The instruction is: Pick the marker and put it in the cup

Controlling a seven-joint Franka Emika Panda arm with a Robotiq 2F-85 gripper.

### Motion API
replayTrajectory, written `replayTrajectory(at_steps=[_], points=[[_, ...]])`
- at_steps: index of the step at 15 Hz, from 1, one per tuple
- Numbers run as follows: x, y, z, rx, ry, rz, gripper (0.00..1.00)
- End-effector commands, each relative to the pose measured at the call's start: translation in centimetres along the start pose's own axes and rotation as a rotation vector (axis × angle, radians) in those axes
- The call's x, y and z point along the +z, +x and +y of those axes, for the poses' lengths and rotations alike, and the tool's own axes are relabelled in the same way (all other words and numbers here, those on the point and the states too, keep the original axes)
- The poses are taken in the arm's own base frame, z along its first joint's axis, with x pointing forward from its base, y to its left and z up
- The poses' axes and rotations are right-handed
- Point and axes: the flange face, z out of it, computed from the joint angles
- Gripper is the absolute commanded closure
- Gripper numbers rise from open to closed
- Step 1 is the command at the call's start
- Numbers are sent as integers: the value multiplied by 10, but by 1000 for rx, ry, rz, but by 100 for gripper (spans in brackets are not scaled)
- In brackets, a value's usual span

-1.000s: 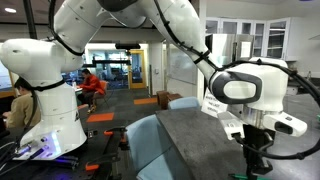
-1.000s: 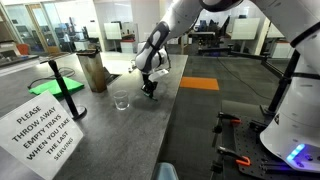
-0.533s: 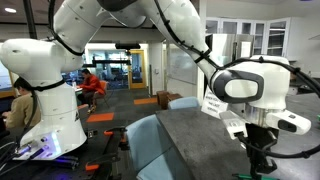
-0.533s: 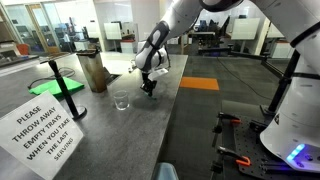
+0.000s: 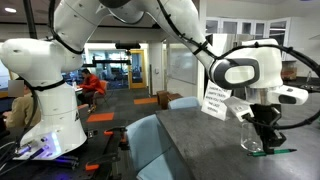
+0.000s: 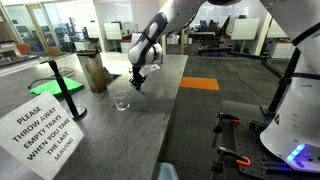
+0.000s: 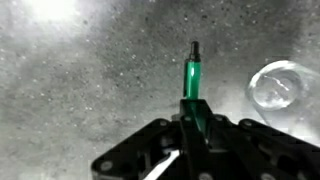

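Speckled grey tabletop lies beneath the gripper, which is clamped on the green marker, with the clear cup near

The arm is built of glossy white, rounded links with dark seams at the joints, and a round grey cap sits on its wrist joint. A thin black cable loops beside it. The base glows blue-violet. The gripper is matt black.
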Motion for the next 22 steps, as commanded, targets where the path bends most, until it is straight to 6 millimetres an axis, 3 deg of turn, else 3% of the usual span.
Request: replayTrajectory(at_steps=[1,7,13,14,15,17,22], points=[[-24,4,-26,-13,28,85,97],[-64,12,-79,-72,70,232,97],[-69,-1,-106,-108,110,260,97],[-70,-1,-105,-120,94,251,63],[-70,1,-101,-129,86,234,62],[-76,9,-87,-93,75,233,49],[-84,26,-31,72,-22,149,10]])
